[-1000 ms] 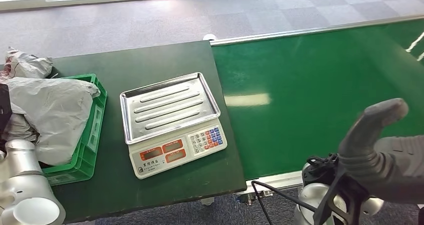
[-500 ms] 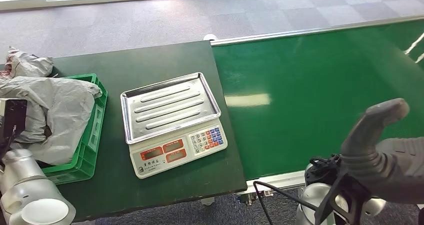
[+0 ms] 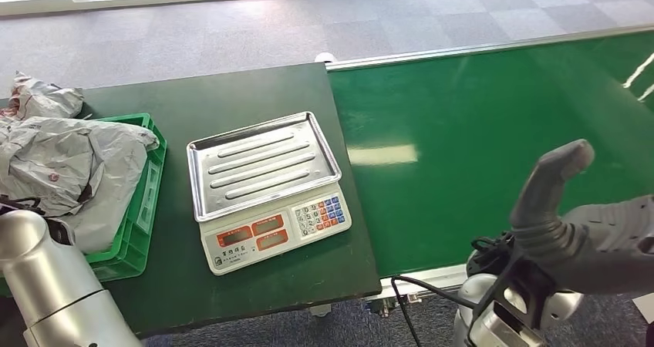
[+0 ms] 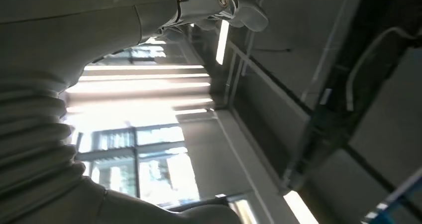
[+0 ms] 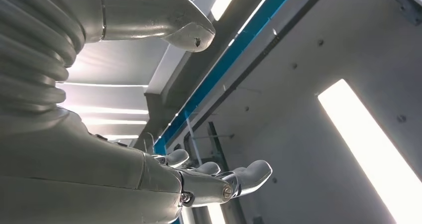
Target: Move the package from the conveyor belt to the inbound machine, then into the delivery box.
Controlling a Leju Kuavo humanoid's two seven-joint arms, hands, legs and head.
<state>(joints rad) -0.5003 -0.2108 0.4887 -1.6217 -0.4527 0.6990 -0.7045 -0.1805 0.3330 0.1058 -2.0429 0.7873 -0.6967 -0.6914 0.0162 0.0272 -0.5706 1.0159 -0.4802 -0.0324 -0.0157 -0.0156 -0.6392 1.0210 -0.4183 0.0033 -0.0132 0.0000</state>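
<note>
Several crumpled grey packages (image 3: 69,162) lie piled in the green crate (image 3: 143,200) at the left of the dark table. The scale's steel tray (image 3: 262,162) is bare, and so is the green conveyor belt (image 3: 493,108). My right hand (image 3: 571,224) hovers over the belt's near edge, thumb up; in the right wrist view the right hand (image 5: 99,149) has thumb and fingers apart and holds nothing. My left arm (image 3: 46,277) rises at the lower left by the crate. The left hand (image 4: 59,50) faces the ceiling with nothing in it.
One more grey bag (image 3: 42,96) lies on the table behind the crate. The scale's keypad and displays (image 3: 270,231) face me. The dark table (image 3: 231,92) ends where the belt begins; grey carpet floor lies beyond. Cables hang below the belt's near edge.
My left arm has pulled back from over the crate and turned, leaving the top package lying uncovered. My right hand has shifted slightly left.
</note>
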